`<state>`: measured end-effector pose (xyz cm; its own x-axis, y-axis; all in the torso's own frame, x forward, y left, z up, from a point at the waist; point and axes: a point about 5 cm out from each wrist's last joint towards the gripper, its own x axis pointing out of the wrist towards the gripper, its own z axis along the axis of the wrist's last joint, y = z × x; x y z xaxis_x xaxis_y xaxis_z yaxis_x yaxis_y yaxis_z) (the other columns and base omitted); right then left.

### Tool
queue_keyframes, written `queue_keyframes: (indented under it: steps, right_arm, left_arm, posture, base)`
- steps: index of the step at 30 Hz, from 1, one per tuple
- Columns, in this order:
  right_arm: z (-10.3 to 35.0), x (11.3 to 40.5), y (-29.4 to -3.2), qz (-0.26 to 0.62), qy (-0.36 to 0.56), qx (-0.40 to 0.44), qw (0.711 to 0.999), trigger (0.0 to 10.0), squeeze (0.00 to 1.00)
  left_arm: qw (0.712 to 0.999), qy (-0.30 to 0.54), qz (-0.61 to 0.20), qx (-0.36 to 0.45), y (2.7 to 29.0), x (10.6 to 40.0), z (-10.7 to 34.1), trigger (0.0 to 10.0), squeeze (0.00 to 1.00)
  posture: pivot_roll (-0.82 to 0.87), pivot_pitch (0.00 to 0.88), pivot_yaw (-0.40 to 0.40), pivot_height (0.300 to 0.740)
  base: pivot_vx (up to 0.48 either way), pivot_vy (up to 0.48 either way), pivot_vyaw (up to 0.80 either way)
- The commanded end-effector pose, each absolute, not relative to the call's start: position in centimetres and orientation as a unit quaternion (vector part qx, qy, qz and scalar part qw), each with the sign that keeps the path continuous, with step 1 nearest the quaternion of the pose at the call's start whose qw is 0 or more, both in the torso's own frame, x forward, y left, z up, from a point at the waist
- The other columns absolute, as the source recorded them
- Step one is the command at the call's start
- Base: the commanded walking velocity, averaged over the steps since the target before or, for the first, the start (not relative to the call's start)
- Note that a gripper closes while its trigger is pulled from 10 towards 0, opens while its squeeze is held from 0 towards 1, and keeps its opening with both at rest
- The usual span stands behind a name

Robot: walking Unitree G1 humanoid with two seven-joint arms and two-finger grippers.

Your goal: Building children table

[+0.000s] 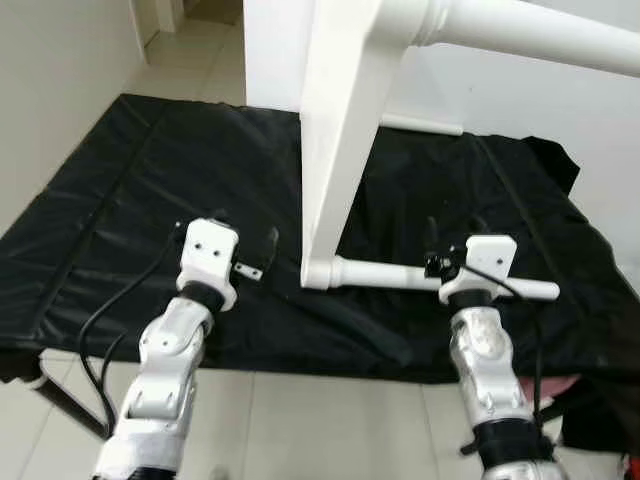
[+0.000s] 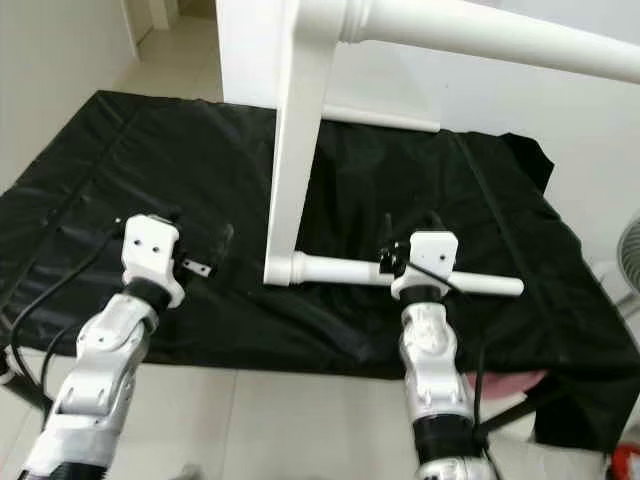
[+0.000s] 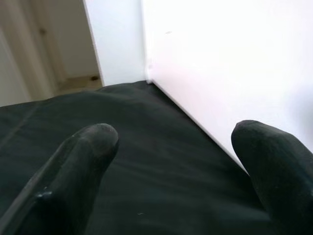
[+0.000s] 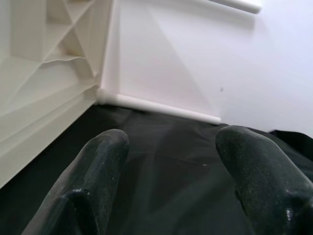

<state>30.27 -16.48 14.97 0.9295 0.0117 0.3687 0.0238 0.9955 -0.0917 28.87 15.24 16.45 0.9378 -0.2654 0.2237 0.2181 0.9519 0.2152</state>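
Note:
A white children's table stands on its side on a black mat (image 1: 130, 190). Its top panel (image 1: 340, 140) rests upright on one edge. One white leg (image 1: 390, 274) lies low along the mat, pointing right. Another leg (image 1: 540, 35) juts out high above it, and a third leg (image 1: 420, 124) lies at the back. My left gripper (image 1: 245, 232) hovers open over the mat just left of the panel (image 3: 220, 73), holding nothing. My right gripper (image 1: 455, 232) is open above the low leg, its fingers (image 4: 105, 147) pointing over the mat toward the back leg.
The mat's front edge (image 1: 300, 365) drops to a pale tiled floor (image 1: 320, 430). A wall (image 1: 50, 90) runs along the left, with a doorway (image 1: 190, 15) behind. A red object (image 1: 562, 385) sits low at the right, and a fan (image 2: 628, 250) shows at the right edge.

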Motion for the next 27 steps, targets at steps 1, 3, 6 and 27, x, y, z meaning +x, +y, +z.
queue_keyframes:
  steps: [1, 3, 6, 27]
  right_arm:
    - [14.8, 30.2, -17.3, -0.015, -0.182, -0.053, 0.982, 10.0, 0.00]
    - [14.8, 30.2, -17.3, -0.014, -0.182, -0.054, 0.982, 10.0, 0.00]
    - [14.8, 30.2, -17.3, -0.012, -0.181, -0.054, 0.982, 10.0, 0.00]
    - [14.8, 30.1, -17.1, -0.007, -0.177, -0.055, 0.983, 10.0, 0.00]
  left_arm:
    - [0.985, -0.129, -0.075, 0.080, 15.2, 28.9, 16.4, 10.0, 0.00]
    - [0.986, -0.129, -0.074, 0.080, 15.3, 28.9, 16.4, 10.0, 0.00]
    - [0.986, -0.129, -0.071, 0.081, 15.4, 28.7, 16.4, 10.0, 0.00]
    - [0.987, -0.100, -0.084, 0.093, 14.2, 28.9, 16.7, 10.0, 0.00]
  posture:
    - [0.05, 0.023, -0.085, 0.740]
    - [0.05, 0.024, -0.086, 0.740]
    - [0.05, 0.024, -0.088, 0.740]
    - [0.04, 0.043, -0.081, 0.740]
  base:
    - [0.000, -0.379, 0.00]
    - [0.000, -0.379, 0.00]
    - [0.000, -0.349, 0.00]
    - [0.000, -0.056, 0.00]
